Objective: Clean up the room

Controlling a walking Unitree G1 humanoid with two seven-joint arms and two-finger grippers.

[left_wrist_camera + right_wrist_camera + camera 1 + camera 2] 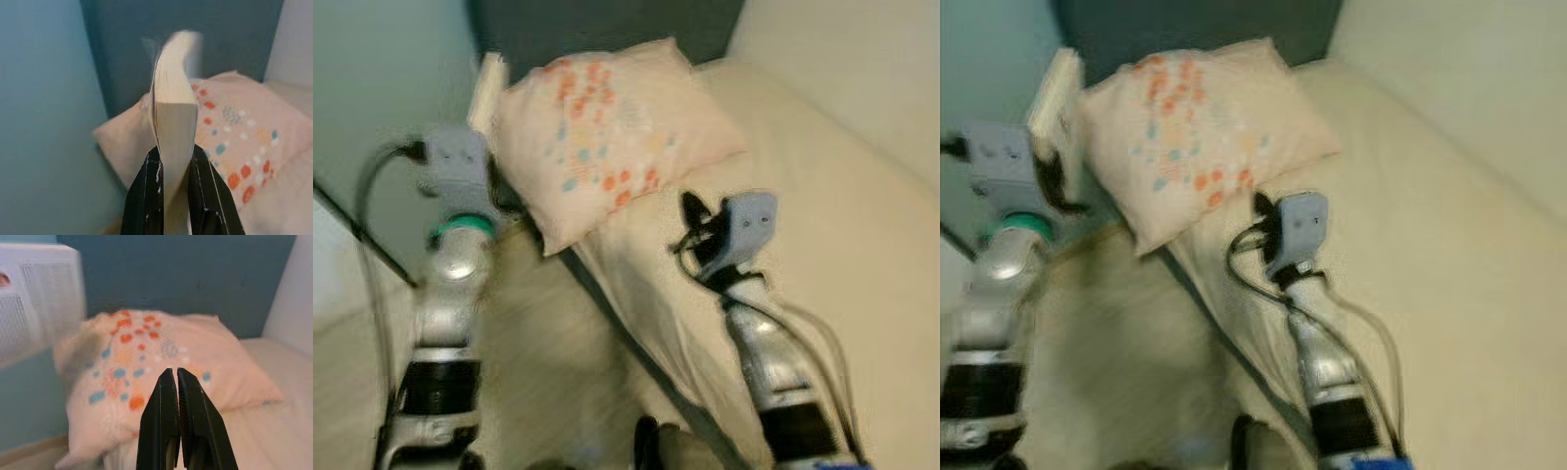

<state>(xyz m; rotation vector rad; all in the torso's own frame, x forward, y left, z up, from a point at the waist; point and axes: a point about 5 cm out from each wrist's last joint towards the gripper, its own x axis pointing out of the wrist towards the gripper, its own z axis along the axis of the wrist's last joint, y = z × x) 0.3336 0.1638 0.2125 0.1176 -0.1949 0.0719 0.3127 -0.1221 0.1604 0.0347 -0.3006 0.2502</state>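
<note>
A book (172, 122) is clamped in the left gripper (177, 171) beside the pillow (607, 137); right gripper (177, 396) is closed, empty. Probably needs shelving next.

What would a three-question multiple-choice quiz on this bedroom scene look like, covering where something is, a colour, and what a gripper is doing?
1. Where does the pillow lie?
A. at the head of the bed
B. on the floor
C. on a chair

2. What colour are the pillow's spots?
A. black and purple
B. orange and teal
C. all green

3. What is the left gripper doing?
A. hanging open
B. pinching the pillow
C. clamping a book

Answers:
1 A, it rests on the mattress by the dark headboard.
2 B, the spots show plainly on the pale cover.
3 C, the black fingers squeeze the book's page edge, while the right gripper is closed on nothing.
</note>
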